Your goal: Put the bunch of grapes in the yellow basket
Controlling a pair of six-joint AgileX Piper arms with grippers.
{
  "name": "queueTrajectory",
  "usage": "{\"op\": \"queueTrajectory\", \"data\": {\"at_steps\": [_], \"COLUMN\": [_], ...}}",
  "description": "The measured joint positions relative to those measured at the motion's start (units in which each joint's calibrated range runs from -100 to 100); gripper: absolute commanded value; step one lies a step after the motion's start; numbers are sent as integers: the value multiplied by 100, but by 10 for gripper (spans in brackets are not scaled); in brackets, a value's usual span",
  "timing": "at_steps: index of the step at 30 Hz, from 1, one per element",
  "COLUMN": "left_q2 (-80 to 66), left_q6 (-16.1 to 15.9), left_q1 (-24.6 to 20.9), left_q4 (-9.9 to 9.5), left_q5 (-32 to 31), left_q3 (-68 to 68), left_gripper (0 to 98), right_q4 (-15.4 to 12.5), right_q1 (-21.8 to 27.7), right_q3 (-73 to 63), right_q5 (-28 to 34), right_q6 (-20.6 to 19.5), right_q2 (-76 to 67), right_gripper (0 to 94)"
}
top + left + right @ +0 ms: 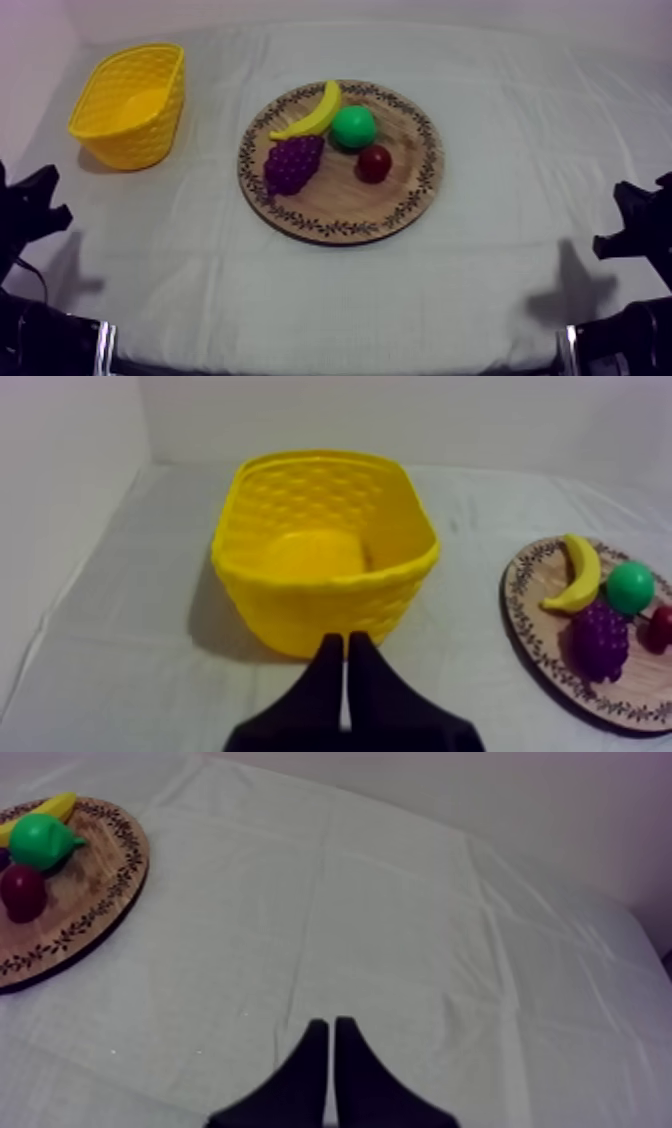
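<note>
Both are above the table: left tool and right tool pinched narrow, seemingly empty.

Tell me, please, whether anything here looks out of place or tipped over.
Nothing stands out: the yellow basket stands upright, and the grapes, banana, pear and small red fruit all lie on the wooden board.

Left wrist view: the picture's edge cuts the round wooden board, and the small red fruit on it shows in part only. The yellow basket hides part of its floor behind its near wall. Right wrist view: the edge likewise cuts the board and the banana.
</note>
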Motion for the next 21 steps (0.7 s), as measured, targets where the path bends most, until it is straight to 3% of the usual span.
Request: {"op": "queueTrajectory", "data": {"at_steps": [12, 21], "left_q2": [1449, 3084], "left_q6": [7, -267], "left_q1": [216, 821], "left_q4": [5, 0], "left_q5": [564, 1546], "left_q3": [-2090, -4230], "left_gripper": [0, 0], "right_q4": [0, 0], "right_q1": [0, 0], "right_q3": [0, 0], "right_q5": [0, 0], "right_q6": [0, 0], "right_q2": [0, 0], "right_gripper": [3, 3]}}
